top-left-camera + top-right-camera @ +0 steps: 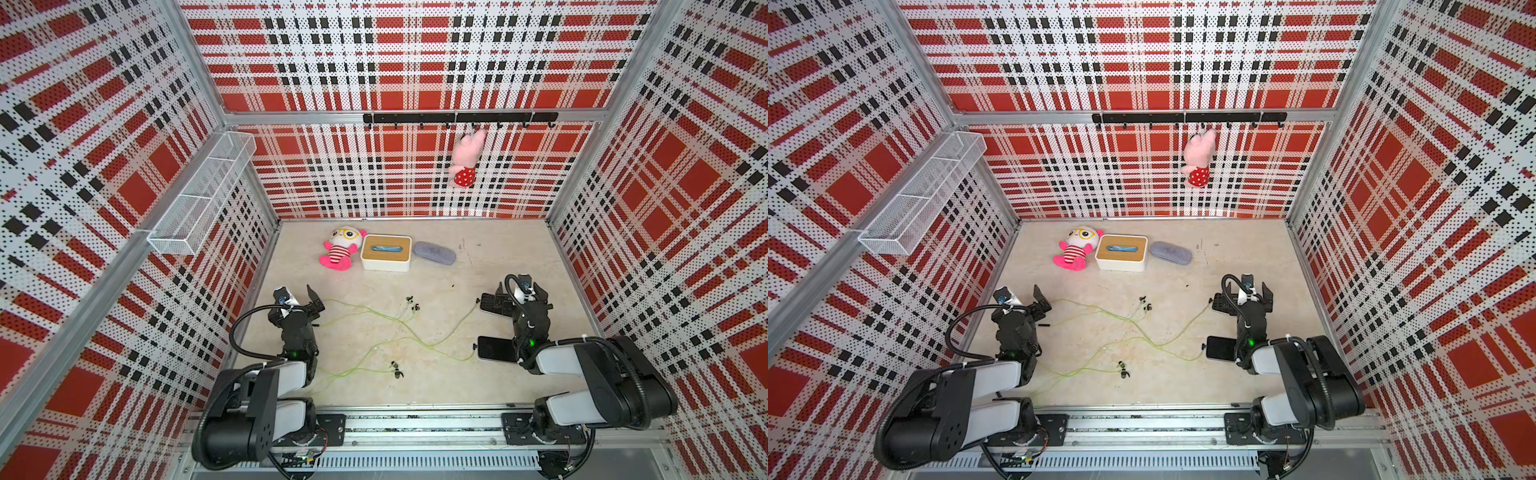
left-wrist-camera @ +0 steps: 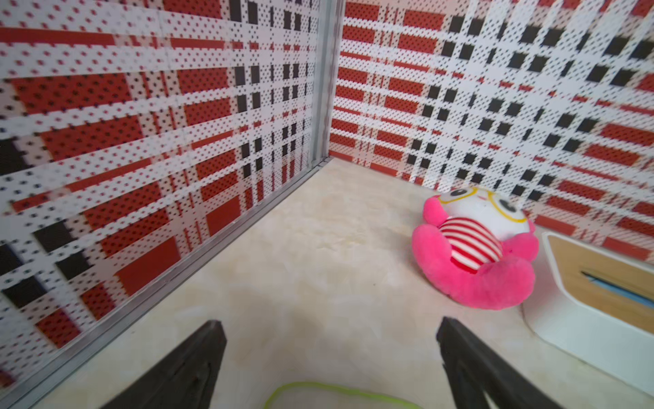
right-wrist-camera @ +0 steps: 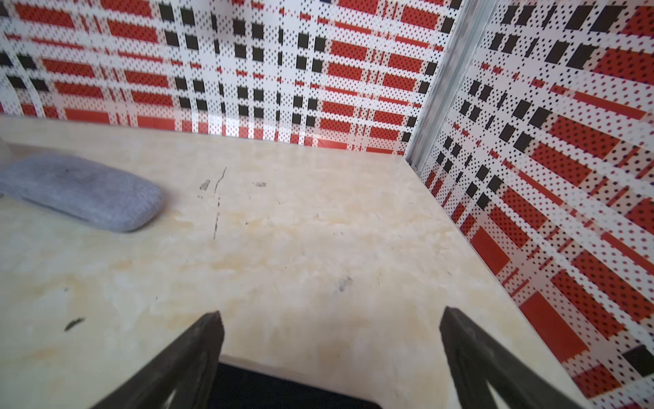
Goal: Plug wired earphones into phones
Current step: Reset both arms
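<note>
- In both top views the left gripper (image 1: 315, 301) and the right gripper (image 1: 520, 291) hang with their jaws spread wide and nothing between them. The wired earphones (image 1: 414, 308) lie loose across the middle of the table. The phones lie flat on the robot's right: the far phone (image 1: 492, 304) is partly under the right gripper and the near phone (image 1: 496, 349) is partly hidden by that arm.
- In a top view the far plug (image 1: 1210, 300) sits right at the far phone's inner edge and the near plug (image 1: 1203, 345) at the near phone's. Whether either is seated is too small to tell. I would check the seating first. Any push should then run straight along the socket, never sideways.
- In the left wrist view the left gripper (image 2: 331, 322) is wide and empty, with a cable loop (image 2: 339, 391) on the table beneath it. The pink plush (image 2: 474, 255) and white box (image 2: 601, 301) lie ahead. It is better to pinch close to a plug than at this loop, and to leave slack so the cable does not drag a phone.
- In the right wrist view the right gripper (image 3: 331, 313) is also wide and empty, and a black phone (image 3: 283, 386) lies below it. The grey case (image 3: 81, 191) is well apart. This arm looks best placed to brace a phone by its long edges while the other arm presses the plug in.
</note>
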Available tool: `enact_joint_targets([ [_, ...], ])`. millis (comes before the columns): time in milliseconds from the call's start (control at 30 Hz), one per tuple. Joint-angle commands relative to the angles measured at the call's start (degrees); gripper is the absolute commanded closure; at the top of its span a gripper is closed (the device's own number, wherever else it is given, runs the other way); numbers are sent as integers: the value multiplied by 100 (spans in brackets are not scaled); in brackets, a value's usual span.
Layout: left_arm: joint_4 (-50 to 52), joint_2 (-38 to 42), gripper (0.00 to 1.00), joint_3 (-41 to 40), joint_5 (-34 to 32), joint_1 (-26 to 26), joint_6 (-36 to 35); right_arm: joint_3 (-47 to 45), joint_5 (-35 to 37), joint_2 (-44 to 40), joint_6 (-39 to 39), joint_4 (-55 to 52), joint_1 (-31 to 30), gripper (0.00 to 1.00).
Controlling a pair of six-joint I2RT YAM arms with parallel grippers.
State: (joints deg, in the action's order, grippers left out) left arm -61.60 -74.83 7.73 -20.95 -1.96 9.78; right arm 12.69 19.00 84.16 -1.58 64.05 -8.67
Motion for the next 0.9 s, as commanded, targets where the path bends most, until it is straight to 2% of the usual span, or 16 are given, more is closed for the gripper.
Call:
enact_joint_targets([
  [0, -869, -402, 2, 290, 1115, -344, 69, 8, -676, 497, 417, 921, 435, 0],
  [33, -916, -518, 2, 304, 1261, -431, 19, 37, -683, 691, 467, 1154, 527, 0],
  [133, -1825, -973, 2, 202, 1550, -497, 1, 379, -762, 517, 673, 119, 644, 0],
  [167, -1577, -947, 2, 302, 1710, -477, -112, 328, -756, 631, 597, 446, 637, 0],
  [267, -1497, -1099, 2, 414, 1695, -262, -365, 374, -758, 578, 633, 235, 634, 0],
  [333, -1699, -1465, 2, 405, 1354, 106, -762, 366, -757, 571, 631, 203, 623, 0],
  [367, -2148, -1663, 2, 407, 1277, 249, -925, 366, -757, 585, 623, 255, 629, 0],
  [433, -1403, -1404, 2, 508, 1087, 141, -719, 365, -755, 587, 613, 256, 623, 0],
  [533, -1895, -1576, 2, 449, 1062, 142, -674, 366, -757, 590, 613, 264, 618, 0],
  [633, -1847, -1557, 2, 450, 955, 194, -720, 343, -754, 577, 615, 300, 619, 0],
  [700, -1946, -1548, 2, 394, 447, 324, -715, 333, -751, 585, 609, 332, 615, 0],
  [867, -1952, -1552, 2, 405, 326, 392, -802, 330, -757, 588, 607, 326, 620, 0],
])
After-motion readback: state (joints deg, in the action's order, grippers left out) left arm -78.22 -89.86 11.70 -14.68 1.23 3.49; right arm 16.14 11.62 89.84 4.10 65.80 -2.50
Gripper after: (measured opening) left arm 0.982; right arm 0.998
